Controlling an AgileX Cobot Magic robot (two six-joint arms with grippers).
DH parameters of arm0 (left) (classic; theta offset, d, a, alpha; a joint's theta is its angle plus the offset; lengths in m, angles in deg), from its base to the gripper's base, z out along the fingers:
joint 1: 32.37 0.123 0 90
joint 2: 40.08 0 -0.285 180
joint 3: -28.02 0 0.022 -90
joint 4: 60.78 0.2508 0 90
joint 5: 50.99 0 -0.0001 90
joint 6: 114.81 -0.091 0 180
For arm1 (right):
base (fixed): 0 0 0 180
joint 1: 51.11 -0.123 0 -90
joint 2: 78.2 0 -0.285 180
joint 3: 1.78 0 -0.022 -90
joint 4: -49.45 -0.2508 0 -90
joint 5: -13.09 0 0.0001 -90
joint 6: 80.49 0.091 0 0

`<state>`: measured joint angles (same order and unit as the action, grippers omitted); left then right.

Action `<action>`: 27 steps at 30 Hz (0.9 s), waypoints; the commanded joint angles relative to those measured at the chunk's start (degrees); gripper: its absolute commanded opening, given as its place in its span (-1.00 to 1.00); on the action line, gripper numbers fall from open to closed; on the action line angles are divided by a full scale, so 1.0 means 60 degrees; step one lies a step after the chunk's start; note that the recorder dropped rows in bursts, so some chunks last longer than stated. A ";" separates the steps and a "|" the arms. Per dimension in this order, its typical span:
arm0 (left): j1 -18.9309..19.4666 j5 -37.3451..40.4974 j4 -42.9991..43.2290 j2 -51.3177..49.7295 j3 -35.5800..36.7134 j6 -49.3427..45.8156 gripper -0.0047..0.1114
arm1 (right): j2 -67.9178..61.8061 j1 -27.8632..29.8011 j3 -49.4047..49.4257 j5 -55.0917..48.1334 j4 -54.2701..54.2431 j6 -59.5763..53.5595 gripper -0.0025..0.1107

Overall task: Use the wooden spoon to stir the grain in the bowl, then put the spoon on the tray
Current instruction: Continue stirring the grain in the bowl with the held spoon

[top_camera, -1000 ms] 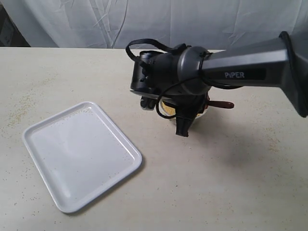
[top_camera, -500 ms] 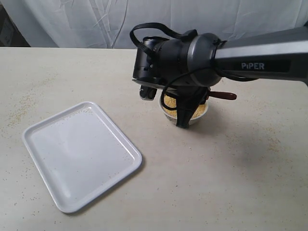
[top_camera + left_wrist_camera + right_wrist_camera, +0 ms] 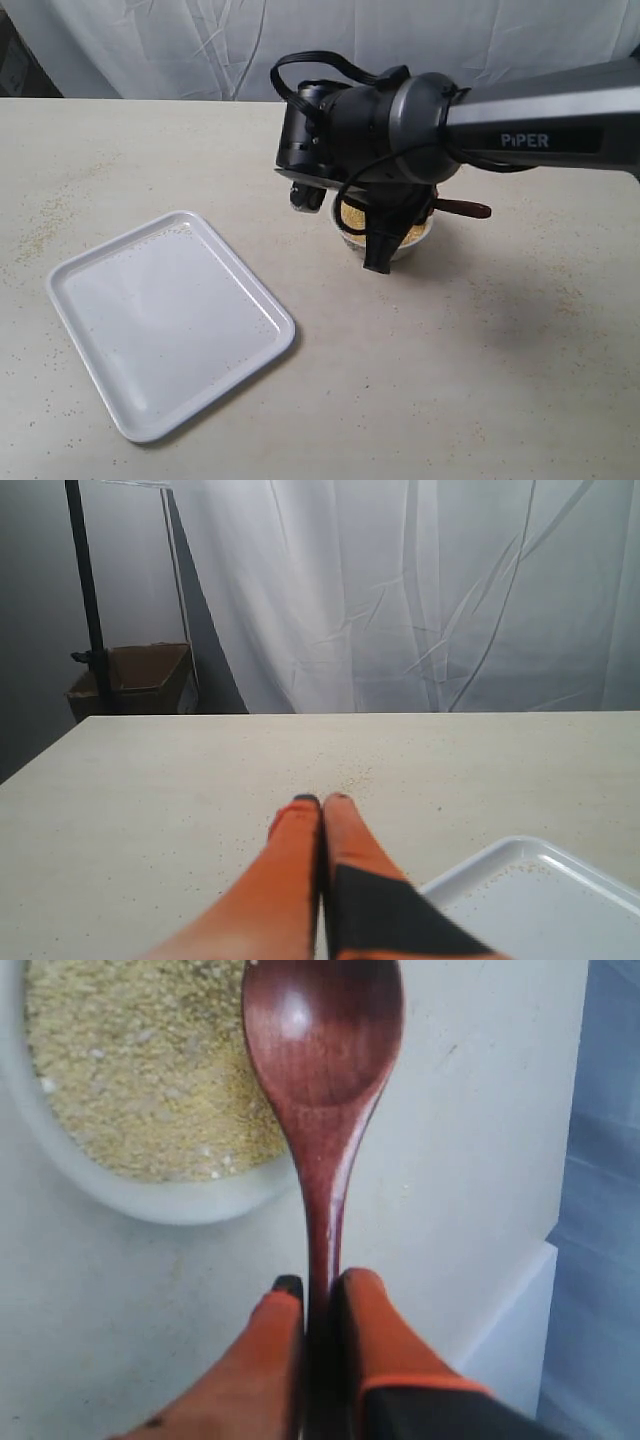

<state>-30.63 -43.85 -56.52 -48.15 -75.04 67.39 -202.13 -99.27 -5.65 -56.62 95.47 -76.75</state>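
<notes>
Stirring was the step in hand, as I judged it. My right pincer (image 3: 318, 1285) was pinching the wooden spoon (image 3: 322, 1050) by its slim handle. Its oval hung over the rim of the bowl (image 3: 150, 1200), part of it above the grain (image 3: 130, 1060) and part outside the bowl.

To stir well I needed to bring the oval fully inside the bowl, dip it shallowly, and sweep slow circles clear of the wall, lest grain spill or the bowl slide.

My left pincer (image 3: 322, 802) was pressed together on nothing, away from the bowl. The tray (image 3: 170, 320) lay well apart from the bowl, on the side opposite the spoon's handle end.

Against a second earlier, my arm had lifted off the bowl, so more grain showed beneath it; bowl and tray had not shifted
</notes>
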 commanded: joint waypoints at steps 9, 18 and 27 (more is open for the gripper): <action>-0.0044 0.0013 -0.0021 0.0047 0.0047 0.0042 -0.91 | 0.0065 0.0687 0.0335 -0.0043 -0.0226 0.0374 -0.97; -0.0044 0.0013 -0.0021 0.0047 0.0047 0.0042 -0.91 | 0.0065 0.0799 0.0335 0.0280 -0.0537 0.0374 -0.97; -0.0044 0.0013 -0.0021 0.0047 0.0047 0.0042 -0.91 | -0.0521 0.0799 0.0335 0.0084 -0.0688 0.0141 -0.97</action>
<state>-30.63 -43.85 -56.52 -48.15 -75.04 67.39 -204.03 -94.71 -3.84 -55.49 91.46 -74.93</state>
